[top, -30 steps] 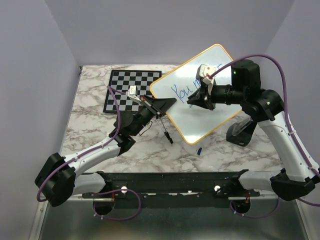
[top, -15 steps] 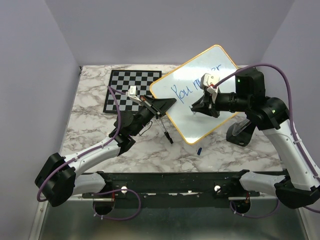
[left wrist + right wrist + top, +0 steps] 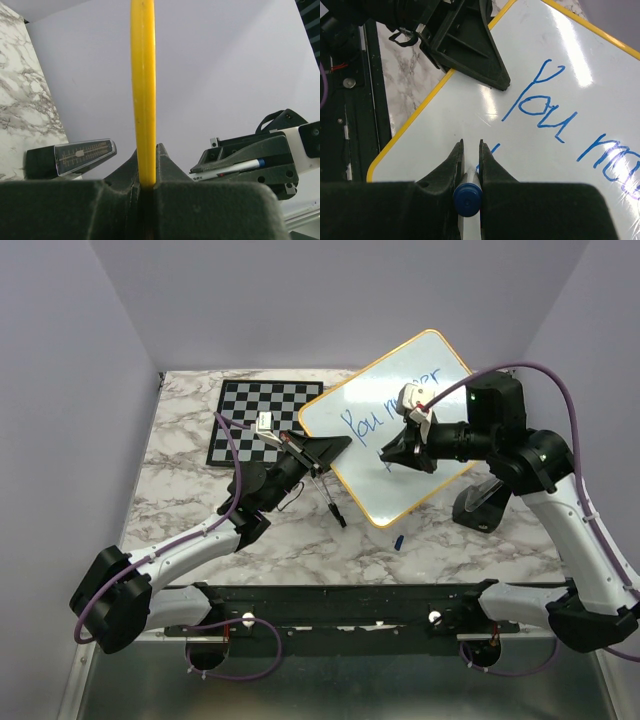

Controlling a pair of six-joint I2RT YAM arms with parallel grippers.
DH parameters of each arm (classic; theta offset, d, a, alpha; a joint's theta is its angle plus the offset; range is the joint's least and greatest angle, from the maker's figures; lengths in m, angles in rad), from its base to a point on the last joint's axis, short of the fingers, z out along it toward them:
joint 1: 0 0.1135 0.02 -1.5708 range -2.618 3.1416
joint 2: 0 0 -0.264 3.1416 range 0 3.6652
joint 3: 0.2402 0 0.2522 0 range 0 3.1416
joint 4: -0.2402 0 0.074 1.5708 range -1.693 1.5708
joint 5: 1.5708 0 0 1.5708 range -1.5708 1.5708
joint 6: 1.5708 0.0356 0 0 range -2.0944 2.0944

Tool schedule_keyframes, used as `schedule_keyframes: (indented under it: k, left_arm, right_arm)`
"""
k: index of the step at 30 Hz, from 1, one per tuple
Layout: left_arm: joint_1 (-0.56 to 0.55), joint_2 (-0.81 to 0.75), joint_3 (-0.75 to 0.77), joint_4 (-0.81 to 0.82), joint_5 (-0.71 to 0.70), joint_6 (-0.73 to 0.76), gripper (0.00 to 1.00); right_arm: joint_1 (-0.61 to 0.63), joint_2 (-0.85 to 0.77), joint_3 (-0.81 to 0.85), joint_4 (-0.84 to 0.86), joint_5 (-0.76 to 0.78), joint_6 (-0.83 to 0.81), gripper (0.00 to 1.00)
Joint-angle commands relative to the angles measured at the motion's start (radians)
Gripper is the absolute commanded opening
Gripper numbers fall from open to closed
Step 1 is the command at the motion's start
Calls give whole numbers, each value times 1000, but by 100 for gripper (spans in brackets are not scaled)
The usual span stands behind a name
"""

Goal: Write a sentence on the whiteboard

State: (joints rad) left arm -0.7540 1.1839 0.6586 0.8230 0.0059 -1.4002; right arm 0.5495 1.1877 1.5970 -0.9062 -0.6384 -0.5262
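Note:
The whiteboard (image 3: pixel 372 480), white with a yellow frame, is tilted up over the table's middle. My left gripper (image 3: pixel 335 448) is shut on its lower left edge; in the left wrist view the yellow frame (image 3: pixel 143 90) stands between the closed jaws of the left gripper (image 3: pixel 147 182). The sentence (image 3: pixel 365 420) reads "You m…er" in blue, the middle hidden by my right arm. My right gripper (image 3: pixel 392 462) is shut on a blue-capped marker (image 3: pixel 467 198), tip at the board below "You" (image 3: pixel 547 107). A short blue stroke (image 3: pixel 492 148) shows beside the right gripper (image 3: pixel 470 145).
The checkered chessboard (image 3: pixel 255 415) lies at the back left, partly under the whiteboard. A black pen (image 3: pixel 335 508) and a small blue cap (image 3: pixel 399 541) lie on the marble table in front of the board. A black stand (image 3: pixel 478 505) sits at the right.
My right gripper with the marker has moved slightly down at a spot below "You". The left gripper and the whiteboard have stayed still.

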Motion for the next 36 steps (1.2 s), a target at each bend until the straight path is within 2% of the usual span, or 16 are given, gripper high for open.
schedule_keyframes:
  k: [1,16,20,26,36]
  left_arm:
    - [1,-49,27,226,-24,-75,0]
    - [-1,-44,19,240,-27,-75,0]
    - [1,-46,18,242,-30,-75,0]
    - [1,-50,13,238,-34,-72,0]
    - [1,-59,9,238,-29,-74,0]
  right_arm:
    - [-3,41,38,24,28,23,0]
    - [-3,20,-28,-11,-127,37,0]
    - [-3,-8,-57,-36,-113,23,1]
    - [-5,-34,-69,-27,-9,31,0]
    - [-25,33,29,19,48,46,1]
